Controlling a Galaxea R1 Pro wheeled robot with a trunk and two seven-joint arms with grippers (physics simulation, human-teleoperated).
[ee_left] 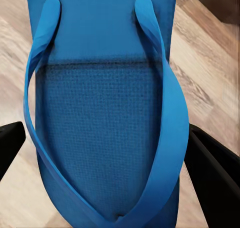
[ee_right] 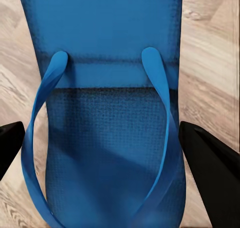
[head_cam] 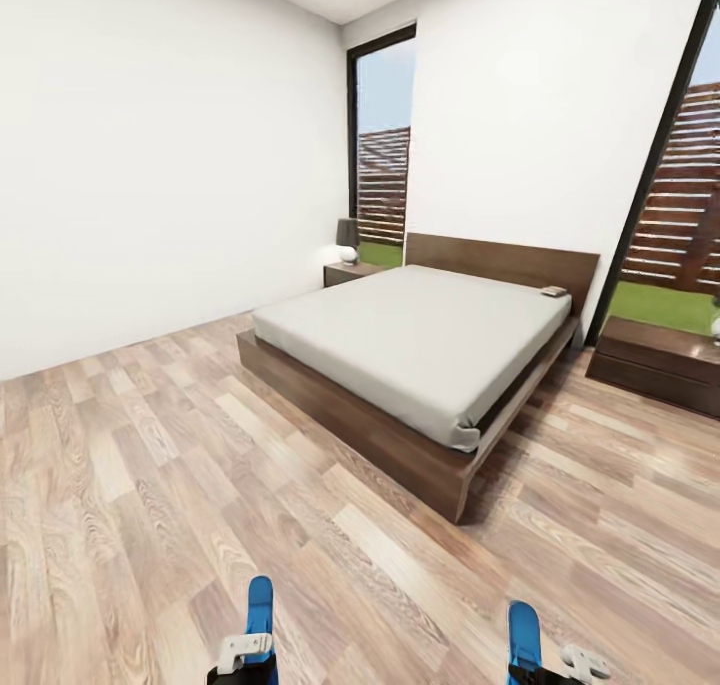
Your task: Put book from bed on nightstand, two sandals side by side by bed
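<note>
A bright blue sandal (ee_left: 100, 63) lies between the black fingers (ee_left: 215, 173) of my left gripper (ee_left: 105, 153), which is shut on it. A second blue sandal (ee_right: 102, 28) is held the same way in my right gripper (ee_right: 107, 148), also shut. In the head view both sandals (head_cam: 260, 605) (head_cam: 522, 630) stick up at the bottom edge, over the floor. The bed (head_cam: 415, 340) stands ahead with a small book (head_cam: 553, 291) on the mattress near the headboard. One nightstand (head_cam: 350, 272) stands at the bed's far left and the other nightstand (head_cam: 660, 360) to its right.
Light wood-plank floor (head_cam: 150, 485) stretches between me and the bed. A small lamp (head_cam: 346, 237) stands on the far nightstand. Tall black-framed windows (head_cam: 382, 145) flank the headboard wall. The white wall (head_cam: 150, 165) bounds the left side.
</note>
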